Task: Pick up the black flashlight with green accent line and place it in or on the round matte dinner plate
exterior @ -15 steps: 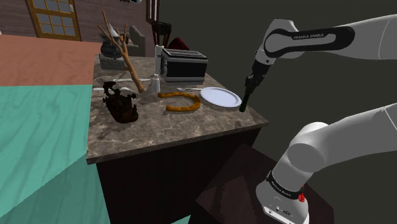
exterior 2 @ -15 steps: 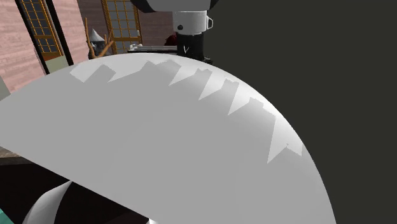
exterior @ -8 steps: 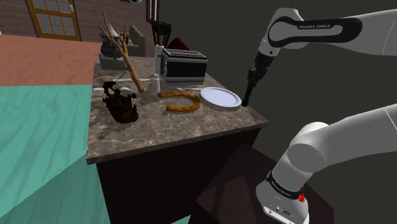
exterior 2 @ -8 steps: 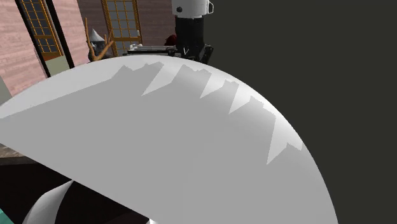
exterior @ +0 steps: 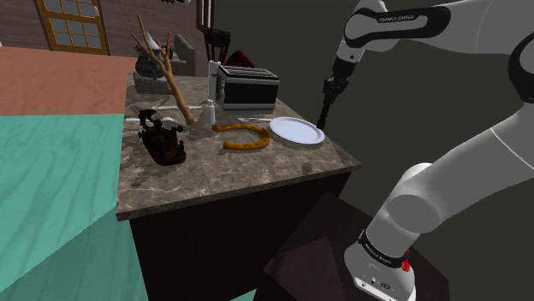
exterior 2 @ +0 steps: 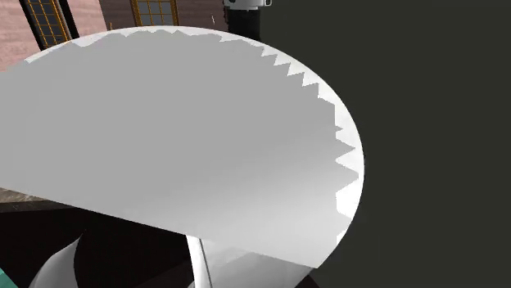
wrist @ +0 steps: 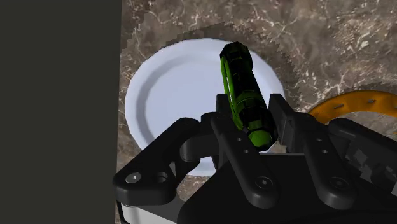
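Step in hand: we are carrying the flashlight (wrist: 243, 89) to the round white plate (wrist: 162, 105) — we judge the pick-up done and the set-down not yet begun.
Gripper: the gripper (wrist: 251, 118) has both fingers closed on the flashlight's rear half. The black-and-green body juts out ahead of them, at a slant.
Where things lie: in the wrist view the flashlight's head hangs over the plate. In the shoulder view it hangs above the plate's edge toward that view's right, clear of the marble tabletop (exterior: 222, 184).
Doing it well: we would move further over the plate's middle, lower until the body nearly touches, then open — dropped from height, a round body would likely roll off the shallow rim.
Watch for: the orange curved piece (exterior: 242, 137) near the plate.
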